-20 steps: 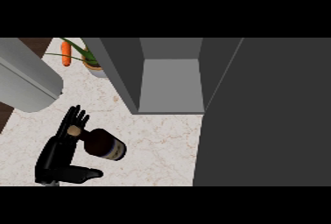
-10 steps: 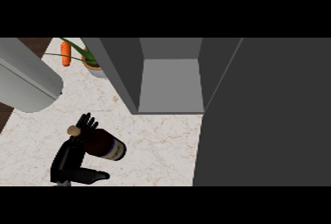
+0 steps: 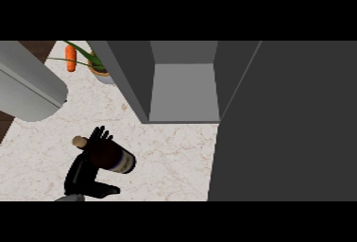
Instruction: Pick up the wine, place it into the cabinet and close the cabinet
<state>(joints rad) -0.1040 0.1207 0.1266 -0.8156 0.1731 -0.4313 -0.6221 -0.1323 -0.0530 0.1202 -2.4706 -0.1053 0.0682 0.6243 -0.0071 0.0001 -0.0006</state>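
The wine bottle (image 3: 111,157) is dark, with a pale cork (image 3: 80,141) and a light label, and stands tilted on the marble counter (image 3: 171,160) at the lower left. My left hand (image 3: 80,172) is right against its left side. The straight fingers (image 3: 101,134) show past the bottle's neck and the thumb (image 3: 105,190) sticks out to the right below the bottle's base. The hand is open; the bottle hides the palm. The grey cabinet (image 3: 182,92) stands open behind the bottle and to its right, its inside bare. My right hand does not show.
The cabinet's dark door (image 3: 286,123) fills the right side, swung out over the counter. A large grey rounded body (image 3: 28,87) lies at the upper left. An orange carrot (image 3: 70,58) and a potted plant (image 3: 101,71) sit at the back left.
My left hand has slid right and slightly back, closing in on the bottle's side. The bottle itself has barely shifted.
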